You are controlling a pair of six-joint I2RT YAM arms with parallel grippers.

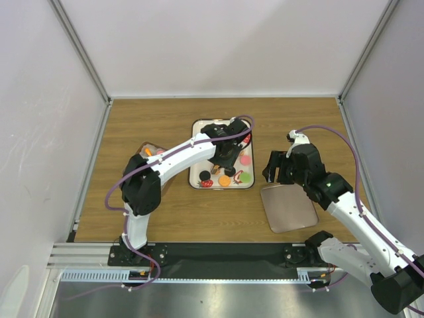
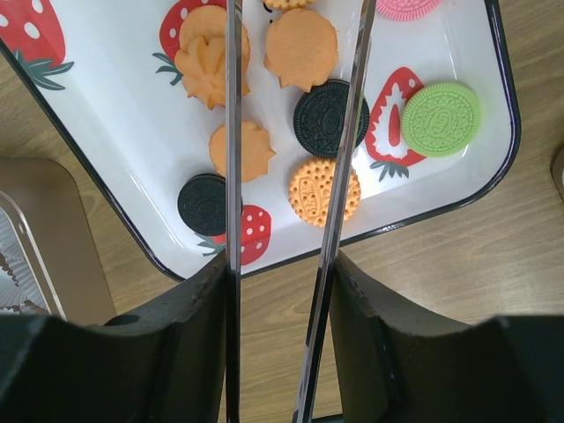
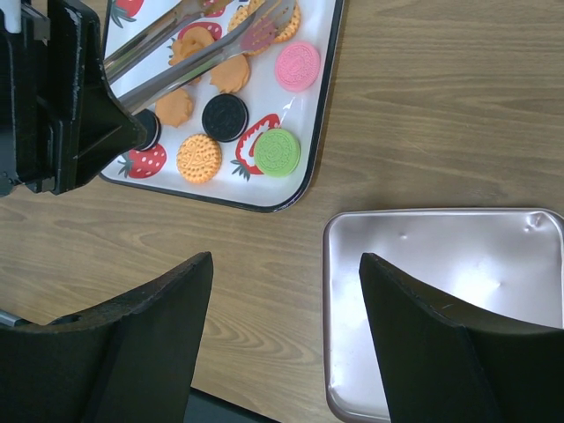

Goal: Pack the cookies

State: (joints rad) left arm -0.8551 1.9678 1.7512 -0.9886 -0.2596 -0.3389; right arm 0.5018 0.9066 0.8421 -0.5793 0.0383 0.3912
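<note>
Left claw (image 2: 280,308) grips metal tongs (image 2: 233,132), blades apart, pointing down at cookies (image 2: 324,190) on the tray (image 2: 123,150).

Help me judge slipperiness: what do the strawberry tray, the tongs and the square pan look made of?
The tray: glossy white with a dark rim and printed strawberries, probably enamelled metal or melamine; the look leaves it open. The tongs: polished metal, thin mirror-bright strips. The pan: metal with a duller satin sheen, soft highlights and small dents.
</note>
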